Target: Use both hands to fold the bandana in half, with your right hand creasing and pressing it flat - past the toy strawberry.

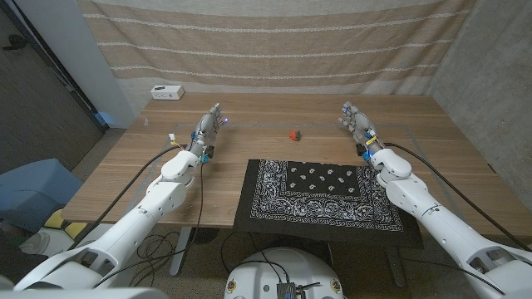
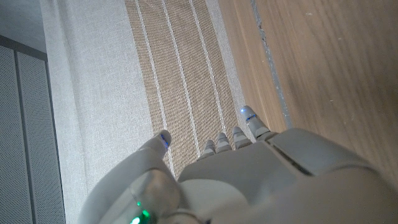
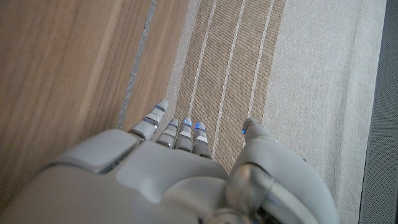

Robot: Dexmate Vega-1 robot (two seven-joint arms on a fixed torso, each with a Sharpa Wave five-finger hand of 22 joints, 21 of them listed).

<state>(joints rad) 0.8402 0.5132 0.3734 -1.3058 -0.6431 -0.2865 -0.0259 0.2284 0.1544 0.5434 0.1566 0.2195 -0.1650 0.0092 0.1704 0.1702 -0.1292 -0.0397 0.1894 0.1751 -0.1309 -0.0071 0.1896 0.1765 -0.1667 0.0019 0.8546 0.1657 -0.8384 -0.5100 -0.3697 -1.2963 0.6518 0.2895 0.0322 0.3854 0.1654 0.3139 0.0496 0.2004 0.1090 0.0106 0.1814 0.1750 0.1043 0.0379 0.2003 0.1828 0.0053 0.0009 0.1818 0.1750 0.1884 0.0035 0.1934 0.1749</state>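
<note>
Both hands, left hand [image 1: 212, 121] and right hand [image 1: 355, 120], apparently empty with fingers extended; black bandana [image 1: 320, 196] lies flat lower centre, toy strawberry [image 1: 293, 134] beyond; grasp near corners evenly

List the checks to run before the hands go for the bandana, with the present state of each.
1. Bandana folded in half on the table: not ok.
2. Its near edge hangs over the table's front edge, so corners may be awkward to grip: not ok.
3. Left hand holds nothing: ok.
4. Right hand holds nothing: ok.
5. Toy strawberry lies beyond the bandana, apart from it: ok.
6. White box stands far from the cloth: ok.
</note>
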